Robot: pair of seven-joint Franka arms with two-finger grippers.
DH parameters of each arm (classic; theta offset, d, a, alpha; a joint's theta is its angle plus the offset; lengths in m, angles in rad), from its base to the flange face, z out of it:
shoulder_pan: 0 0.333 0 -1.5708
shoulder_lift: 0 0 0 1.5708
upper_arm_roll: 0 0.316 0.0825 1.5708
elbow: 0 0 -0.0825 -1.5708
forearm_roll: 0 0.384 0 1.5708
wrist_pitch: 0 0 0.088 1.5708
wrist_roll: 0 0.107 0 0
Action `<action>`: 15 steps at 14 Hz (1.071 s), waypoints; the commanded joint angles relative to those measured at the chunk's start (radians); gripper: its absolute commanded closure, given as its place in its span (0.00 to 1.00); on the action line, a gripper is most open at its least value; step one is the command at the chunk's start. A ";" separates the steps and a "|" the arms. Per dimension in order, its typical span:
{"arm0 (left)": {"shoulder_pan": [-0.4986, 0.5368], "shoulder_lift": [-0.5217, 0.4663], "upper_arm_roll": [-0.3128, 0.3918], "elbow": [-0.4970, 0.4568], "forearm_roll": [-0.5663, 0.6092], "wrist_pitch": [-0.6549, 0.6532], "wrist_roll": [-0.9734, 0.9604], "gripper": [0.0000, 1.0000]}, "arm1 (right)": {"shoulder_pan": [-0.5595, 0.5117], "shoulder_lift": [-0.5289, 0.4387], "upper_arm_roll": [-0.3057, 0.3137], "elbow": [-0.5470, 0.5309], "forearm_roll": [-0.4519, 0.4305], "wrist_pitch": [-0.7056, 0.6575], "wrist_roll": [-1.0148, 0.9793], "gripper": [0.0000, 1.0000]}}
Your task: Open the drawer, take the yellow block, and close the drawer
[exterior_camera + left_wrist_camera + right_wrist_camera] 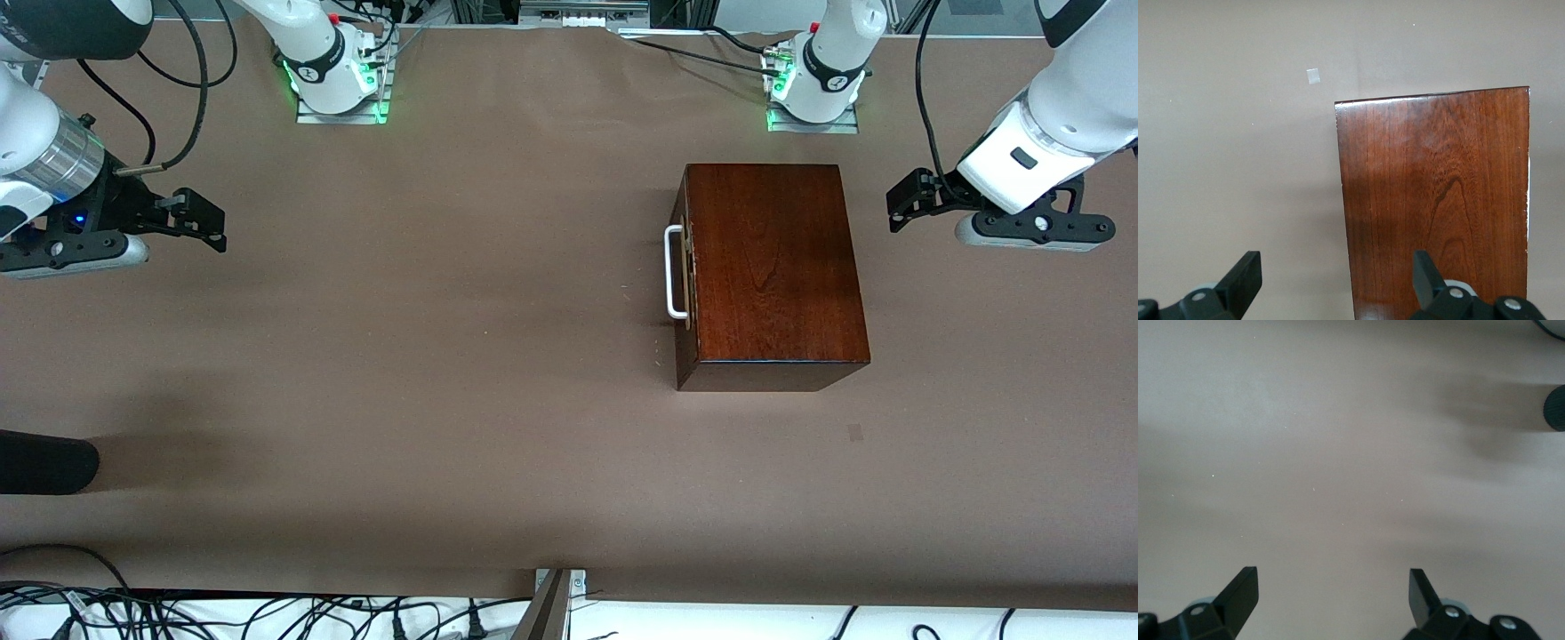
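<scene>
- The drawer [683, 271] is pushed fully into a glossy dark mahogany box [772, 267]; only its dark reddish-brown front shows, carrying a white U-shaped bar handle [674, 271] that faces the right arm's end of the counter [444, 356].
- The box stands toward the left arm's end of the counter, its polished top showing a clear wood grain.
- No yellow block shows in any view.
- The front view alone shows the drawer front and its whole handle. It also shows a dark rounded object [44, 464] at the right arm's end of the counter, nearer to the front camera than the right gripper.
- The left wrist view shows only a sliver of the handle, the box's top [1435, 200] and a small pale square mark [1313, 76] on the counter near one of its corners; that mark appears in the front view too [855, 433], nearer to the camera than the box.
- The right wrist view shows bare counter [1338, 453] and the dark rounded object [1555, 408] at its edge.
- The left gripper [900, 206] hangs over the counter just beside the box, at the left arm's end, with its fingers [1245, 277] spread apart and holding nothing.
- The right gripper [204, 222] hangs over the counter at the right arm's end, well apart from the box, fingers [1241, 590] likewise released and empty.
</scene>
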 commanded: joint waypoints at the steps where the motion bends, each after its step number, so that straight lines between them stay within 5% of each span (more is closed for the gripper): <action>1: -0.001 0.014 0.000 0.035 -0.001 -0.026 -0.008 0.00 | 0.001 0.002 0.000 0.016 0.018 -0.018 0.012 0.00; 15: -0.002 0.107 0.000 0.139 -0.016 -0.164 0.002 0.00 | 0.002 0.002 0.000 0.016 0.018 -0.018 0.012 0.00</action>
